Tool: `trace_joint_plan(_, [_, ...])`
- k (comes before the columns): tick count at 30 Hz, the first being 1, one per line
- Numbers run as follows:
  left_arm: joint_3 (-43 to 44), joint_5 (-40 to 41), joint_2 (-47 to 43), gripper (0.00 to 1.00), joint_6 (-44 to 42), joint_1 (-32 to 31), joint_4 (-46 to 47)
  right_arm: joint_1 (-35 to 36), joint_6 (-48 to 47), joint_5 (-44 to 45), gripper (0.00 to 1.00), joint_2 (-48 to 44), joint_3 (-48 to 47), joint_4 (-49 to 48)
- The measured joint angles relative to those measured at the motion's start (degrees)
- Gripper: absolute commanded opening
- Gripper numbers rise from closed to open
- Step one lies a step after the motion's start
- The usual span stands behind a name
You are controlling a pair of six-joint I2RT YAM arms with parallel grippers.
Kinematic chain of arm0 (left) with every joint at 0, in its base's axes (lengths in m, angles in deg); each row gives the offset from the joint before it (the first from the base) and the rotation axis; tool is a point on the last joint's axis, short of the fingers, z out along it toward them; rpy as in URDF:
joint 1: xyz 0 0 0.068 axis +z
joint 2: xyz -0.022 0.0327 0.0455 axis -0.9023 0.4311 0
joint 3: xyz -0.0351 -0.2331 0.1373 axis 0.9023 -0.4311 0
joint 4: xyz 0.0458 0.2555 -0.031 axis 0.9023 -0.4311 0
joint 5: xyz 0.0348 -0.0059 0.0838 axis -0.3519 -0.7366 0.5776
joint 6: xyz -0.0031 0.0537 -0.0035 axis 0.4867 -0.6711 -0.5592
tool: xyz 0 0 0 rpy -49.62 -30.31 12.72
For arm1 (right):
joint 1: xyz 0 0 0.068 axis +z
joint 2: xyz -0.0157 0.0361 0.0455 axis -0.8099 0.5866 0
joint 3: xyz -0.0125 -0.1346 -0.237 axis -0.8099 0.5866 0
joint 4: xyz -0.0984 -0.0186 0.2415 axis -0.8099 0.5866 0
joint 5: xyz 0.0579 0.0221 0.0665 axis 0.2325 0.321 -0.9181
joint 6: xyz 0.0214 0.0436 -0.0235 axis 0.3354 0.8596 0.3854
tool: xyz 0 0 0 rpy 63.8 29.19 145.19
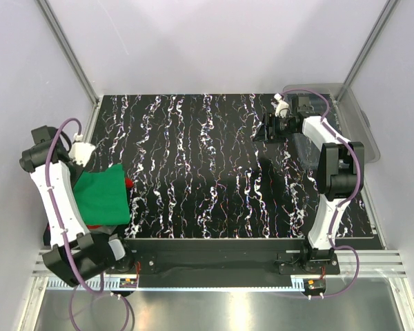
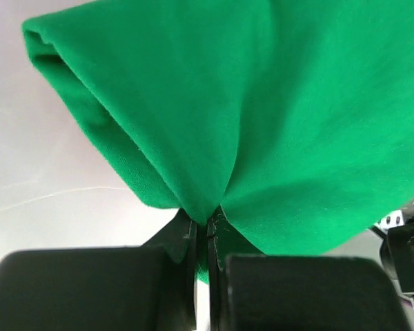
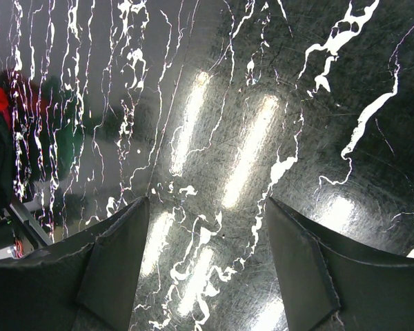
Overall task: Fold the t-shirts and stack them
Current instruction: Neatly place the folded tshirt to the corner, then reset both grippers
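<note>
The bright green t-shirt (image 1: 102,196) lies folded at the table's left edge, and its cloth (image 2: 262,110) fills the left wrist view. My left gripper (image 2: 208,224) is shut on a pinched fold of it, at the shirt's back left corner (image 1: 85,167). A small bit of the red t-shirt (image 1: 129,183) shows from under the green one's right side. A grey t-shirt cannot be made out. My right gripper (image 1: 265,128) hangs open over the bare table at the back right. Nothing is between its fingers (image 3: 117,262).
The black, white-veined table top (image 1: 214,172) spans the view. A clear plastic bin (image 1: 355,110) stands at the back right, behind the right arm. Grey walls close in the left, back and right sides.
</note>
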Motion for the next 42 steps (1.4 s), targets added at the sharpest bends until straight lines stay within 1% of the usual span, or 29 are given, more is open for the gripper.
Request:
trace_joint_plan(3, [-2.6,0.0,1.9,0.0,-1.9,3.7,1.9,0.1,0.0,0.0,0.75,0.0,0.0,0.0])
trace_joint_plan(6, [-3.3,0.0,4.7,0.0,-2.5,5.6,4.7,0.2,0.0,0.0,0.75,0.0,0.0,0.0])
trace_joint_plan(11, [-3.3,0.2,10.4,0.02,-2.1,6.4,10.9,0.4,0.0,0.1,0.75,-0.1,0.1,-0.1])
trace_joint_plan(14, [-3.3,0.2,12.6,0.03,-1.7,6.4,13.3,0.4,0.0,0.2,0.75,-0.5,0.9,-0.2])
trace_joint_plan(17, [-3.4,0.2,13.8,0.06,-1.4,6.4,15.3,0.4,0.0,0.4,0.75,-0.8,1.6,-0.3])
trace_joint_plan(19, [-3.4,0.2,14.3,0.2,-1.1,6.4,16.1,0.4,0.0,0.5,0.75,-0.9,2.0,-0.3])
trace_joint_plan(21, [-3.9,0.2,14.6,0.23,-0.2,6.4,17.3,0.4,-0.1,0.5,0.75,-1.2,2.3,-0.4])
trace_joint_plan(23, [-4.2,0.2,14.4,0.66,0.3,6.4,18.3,0.4,-0.2,0.6,0.75,-1.5,2.7,-0.5])
trace_joint_plan(24, [-4.6,0.1,14.0,0.98,0.7,6.4,19.1,0.4,-0.3,0.8,0.75,-1.7,2.9,-0.4])
trace_joint_plan(28, [-7.3,-0.3,8.8,0.99,4.3,5.4,22.6,0.5,-0.5,1.8,0.8,-3.2,3.7,-0.4])
trace_joint_plan(29, [-7.6,-0.4,6.8,0.99,5.3,4.7,23.0,0.5,-0.6,2.1,0.95,-3.9,3.9,-0.5])
trace_joint_plan(30, [-7.6,-0.7,4.3,0.99,6.6,3.5,23.4,0.6,-0.7,2.7,1.0,-4.8,4.2,-0.4])
trace_joint_plan(34, [-7.6,-3.1,-6.5,0.99,12.3,-4.2,25.8,1.8,-1.2,5.4,1.0,-10.6,6.6,-0.6])
trace_joint_plan(37, [-7.6,-9.4,-13.1,0.99,17.5,-11.6,26.9,3.7,-1.0,8.3,1.0,-16.6,8.9,-0.9])
trace_joint_plan(40, [-7.3,-15.5,-14.7,0.99,24.0,-16.9,28.2,6.3,0.3,12.5,1.0,-23.3,11.4,-2.6])
trace_joint_plan(42, [-6.8,-19.1,-12.5,0.99,29.0,-19.3,29.6,8.3,3.1,17.2,1.0,-27.5,13.4,-4.8])
